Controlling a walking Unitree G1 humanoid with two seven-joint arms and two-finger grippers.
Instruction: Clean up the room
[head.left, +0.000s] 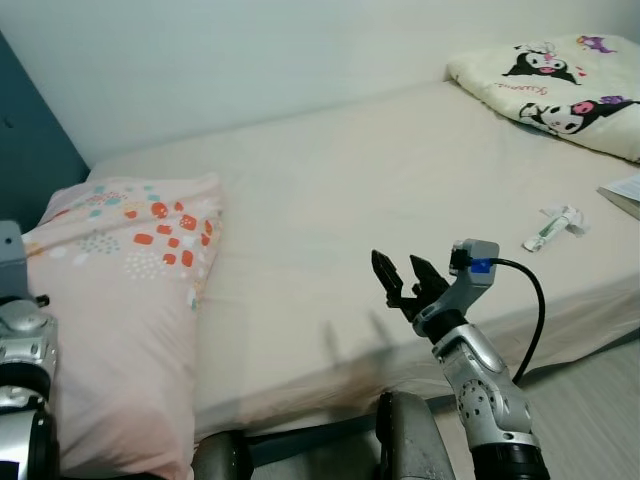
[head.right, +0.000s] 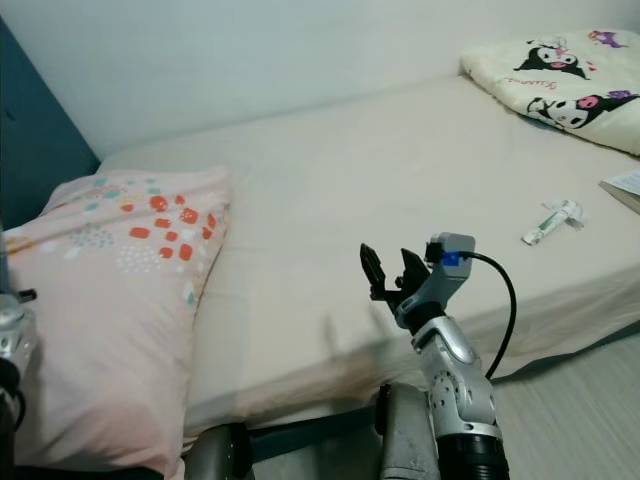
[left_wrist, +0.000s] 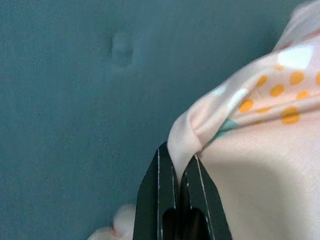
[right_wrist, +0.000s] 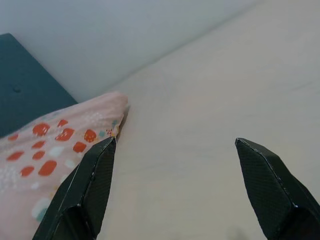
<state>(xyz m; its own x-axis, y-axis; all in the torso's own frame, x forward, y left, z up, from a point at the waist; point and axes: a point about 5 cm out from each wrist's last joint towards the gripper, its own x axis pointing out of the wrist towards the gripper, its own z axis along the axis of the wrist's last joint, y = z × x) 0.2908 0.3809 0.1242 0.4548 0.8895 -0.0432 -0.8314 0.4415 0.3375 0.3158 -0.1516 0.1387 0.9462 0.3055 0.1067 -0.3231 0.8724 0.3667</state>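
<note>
Left claw pinching pillow corner, right claw spread wide over bare mattress edge

A wide bed with a plain cream sheet takes up the middle of the frame. Behind it, across the top, runs a pale wall. A teal padded headboard stands at the left edge. A folded cream blanket printed with black-and-white cartoon figures lies in the upper right corner. Grey floor shows at the lower right.
</note>
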